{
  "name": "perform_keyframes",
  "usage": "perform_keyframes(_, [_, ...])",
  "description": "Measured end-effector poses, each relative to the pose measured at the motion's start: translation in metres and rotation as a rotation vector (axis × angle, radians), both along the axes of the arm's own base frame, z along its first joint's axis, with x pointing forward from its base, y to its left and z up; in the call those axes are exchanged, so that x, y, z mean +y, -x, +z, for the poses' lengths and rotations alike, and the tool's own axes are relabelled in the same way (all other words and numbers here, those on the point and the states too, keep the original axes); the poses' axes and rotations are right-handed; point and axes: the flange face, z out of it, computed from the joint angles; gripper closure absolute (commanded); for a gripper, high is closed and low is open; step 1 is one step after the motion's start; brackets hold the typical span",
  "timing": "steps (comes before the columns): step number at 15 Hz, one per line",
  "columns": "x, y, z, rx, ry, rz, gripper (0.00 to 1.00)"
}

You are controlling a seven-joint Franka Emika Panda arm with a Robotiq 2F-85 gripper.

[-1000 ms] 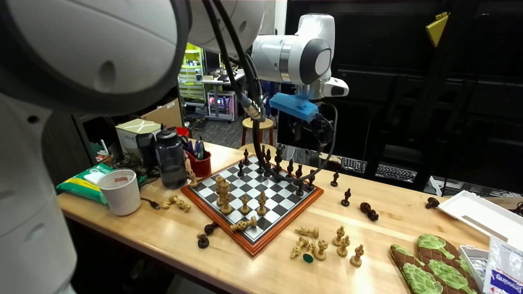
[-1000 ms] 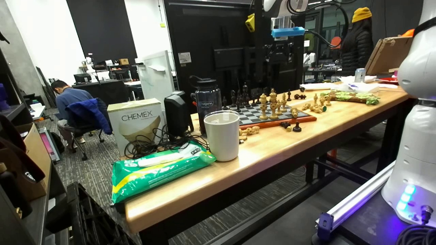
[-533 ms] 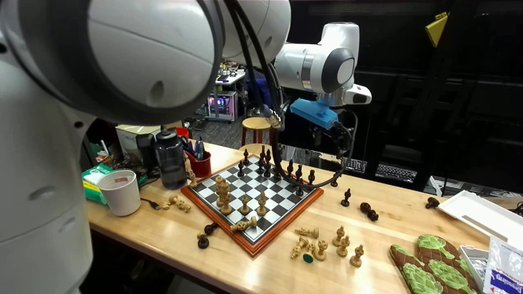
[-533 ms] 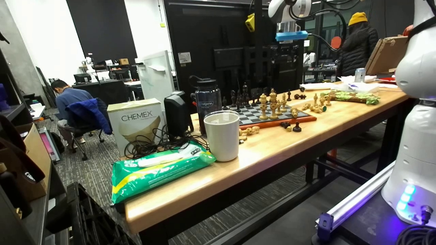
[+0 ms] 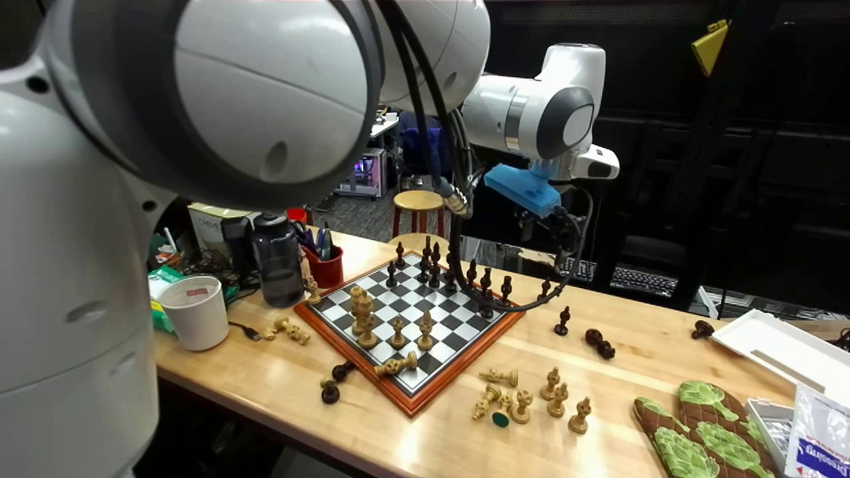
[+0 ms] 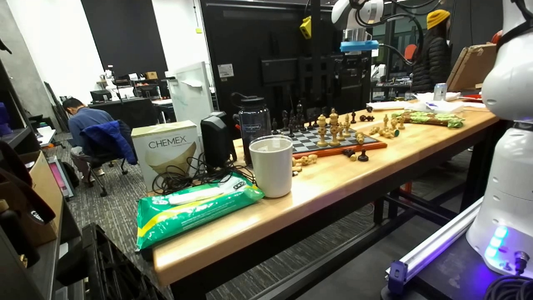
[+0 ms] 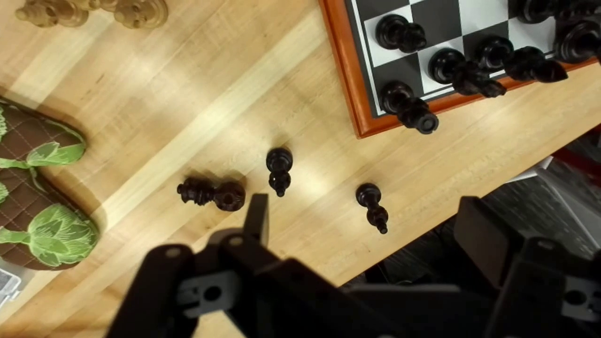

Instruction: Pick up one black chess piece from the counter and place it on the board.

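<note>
Several black chess pieces are on the tan counter [image 5: 624,425]. Two stand upright beyond the board's corner: a black chess piece [image 7: 372,199] and another black chess piece [image 7: 279,169]. A dark piece [image 7: 211,192] lies on its side near them. In an exterior view the standing pieces show as a black piece [image 5: 562,321] and a farther black piece [image 5: 545,288]. The board [image 5: 438,382] holds black and cream pieces; its frame shows in the wrist view [image 7: 346,65]. My gripper [image 7: 365,213] is open and empty, above the counter's far edge, with one standing piece between its fingers in the picture.
Cream pieces [image 5: 521,406] stand and lie beside the board. A green-patterned mitt [image 5: 717,431] and a white tray [image 5: 783,348] are at one end. A white cup [image 6: 271,166], a dark bottle [image 6: 255,121] and a green packet [image 6: 195,208] are at the other end.
The arm has swung away from over the board toward the loose black pieces and come down somewhat. The chess pieces and board have not moved.
</note>
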Motion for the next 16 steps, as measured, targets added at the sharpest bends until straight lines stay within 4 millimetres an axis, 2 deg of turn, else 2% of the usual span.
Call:
perform_keyframes(7, [-0.005,0.0,-0.008,0.019,-0.006,-0.009,0.0])
perform_keyframes(16, [-0.049,0.003,-0.051,0.088,-0.06,-0.091,0.0])
